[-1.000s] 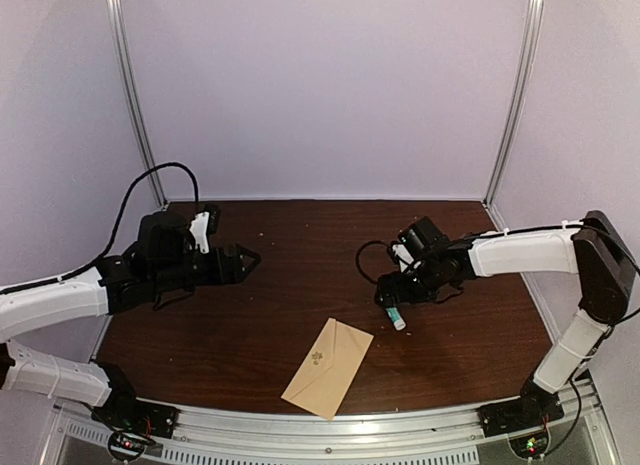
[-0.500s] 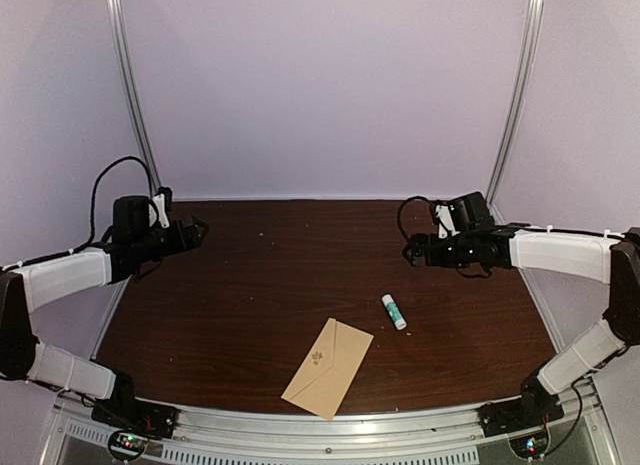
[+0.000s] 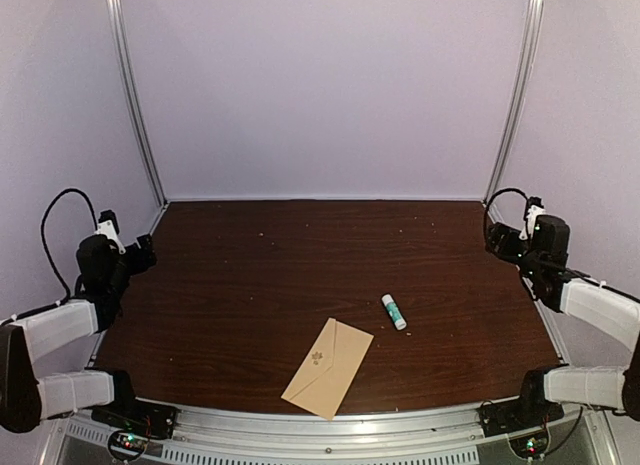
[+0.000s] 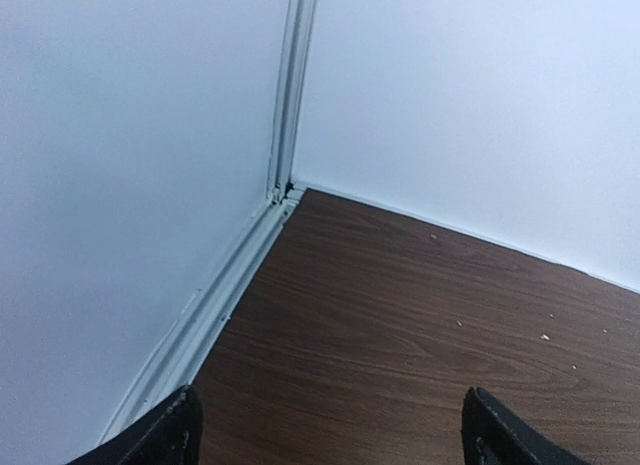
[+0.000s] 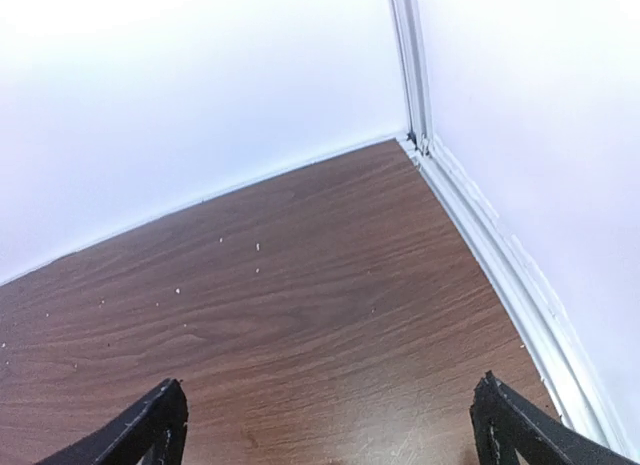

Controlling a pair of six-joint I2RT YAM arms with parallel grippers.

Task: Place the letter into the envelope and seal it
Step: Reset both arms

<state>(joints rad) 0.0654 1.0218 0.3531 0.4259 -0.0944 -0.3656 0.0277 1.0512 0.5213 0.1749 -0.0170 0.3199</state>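
Dark wooden table (image 3: 250, 285) bears a flat tan envelope (image 3: 328, 368), lying diagonally.

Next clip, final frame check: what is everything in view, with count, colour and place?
envelope: one, tan-brown, flat near the table's front edge, centre
glue stick: one, white with a teal middle, lying just right of and behind the envelope, apart from it
table: one, dark brown wood
walls: three, pale lilac-white, around the table
corner posts: two, silver, back corners
left gripper: one, black, open and empty, at the left edge
right gripper: one, black, open and empty, at the right edge
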